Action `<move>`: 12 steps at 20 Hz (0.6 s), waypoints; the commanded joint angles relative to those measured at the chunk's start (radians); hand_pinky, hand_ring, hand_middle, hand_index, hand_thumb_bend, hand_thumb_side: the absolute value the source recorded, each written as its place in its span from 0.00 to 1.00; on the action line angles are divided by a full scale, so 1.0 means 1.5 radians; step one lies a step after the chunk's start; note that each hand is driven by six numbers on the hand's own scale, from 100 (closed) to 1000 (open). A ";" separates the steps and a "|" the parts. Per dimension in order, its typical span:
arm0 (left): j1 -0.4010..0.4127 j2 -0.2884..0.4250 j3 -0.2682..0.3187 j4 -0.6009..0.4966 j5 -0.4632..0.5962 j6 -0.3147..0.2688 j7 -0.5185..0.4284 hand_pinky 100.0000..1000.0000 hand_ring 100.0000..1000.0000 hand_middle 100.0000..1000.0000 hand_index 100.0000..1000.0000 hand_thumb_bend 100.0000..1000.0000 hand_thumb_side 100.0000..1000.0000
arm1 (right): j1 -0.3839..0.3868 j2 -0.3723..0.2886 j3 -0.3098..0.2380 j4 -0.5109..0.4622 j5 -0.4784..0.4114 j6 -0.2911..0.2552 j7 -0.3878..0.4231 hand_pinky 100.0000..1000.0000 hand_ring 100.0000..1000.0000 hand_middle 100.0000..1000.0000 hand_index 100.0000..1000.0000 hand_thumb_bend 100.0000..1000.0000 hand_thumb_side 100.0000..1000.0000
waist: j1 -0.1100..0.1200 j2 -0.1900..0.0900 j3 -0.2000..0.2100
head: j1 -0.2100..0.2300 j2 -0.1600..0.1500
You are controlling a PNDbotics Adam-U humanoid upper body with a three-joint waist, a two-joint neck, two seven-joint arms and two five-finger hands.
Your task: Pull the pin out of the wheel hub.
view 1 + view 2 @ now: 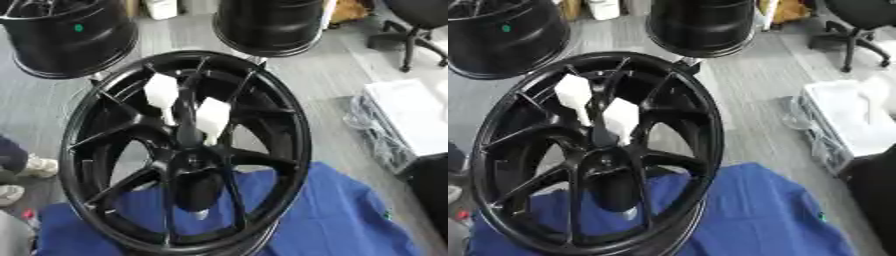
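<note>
A large black wheel hub [299, 131] stands tilted on a blue cloth [341, 215], its spokes meeting at a dark centre [188, 161]. Two white pins stick out between the upper spokes. One pin [161, 94] is at the upper left, the other [213, 118] sits just right of it and lower, nearer the centre. Both taper to a narrow lower end among the spokes. Neither of my hands shows in either view.
Two more black wheels [70, 40] [267, 25] stand behind on the grey floor. A white crate [411, 117] with clear plastic lies at the right, a dark bulky shape [433, 192] below it. An office chair [411, 35] is at the back right.
</note>
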 commanded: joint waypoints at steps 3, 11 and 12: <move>-0.001 0.012 -0.014 -0.008 0.002 -0.002 -0.014 0.54 0.39 0.54 0.74 0.00 1.00 | 0.067 0.058 -0.050 0.086 -0.055 0.057 -0.056 0.35 0.44 0.89 0.94 0.01 0.73 | -0.011 -0.021 0.020 | -0.028 0.004; 0.011 0.010 -0.035 -0.002 0.001 -0.001 -0.038 0.54 0.39 0.54 0.73 0.00 1.00 | 0.134 0.037 -0.009 0.175 -0.146 0.105 -0.147 0.34 0.46 0.81 0.91 0.00 0.60 | -0.015 -0.043 0.053 | -0.048 0.021; 0.011 0.009 -0.034 -0.002 0.001 0.000 -0.039 0.54 0.39 0.54 0.73 0.00 1.00 | 0.118 0.046 -0.016 0.160 -0.158 0.096 -0.158 0.34 0.46 0.80 0.90 0.00 0.59 | -0.015 -0.042 0.050 | -0.042 0.020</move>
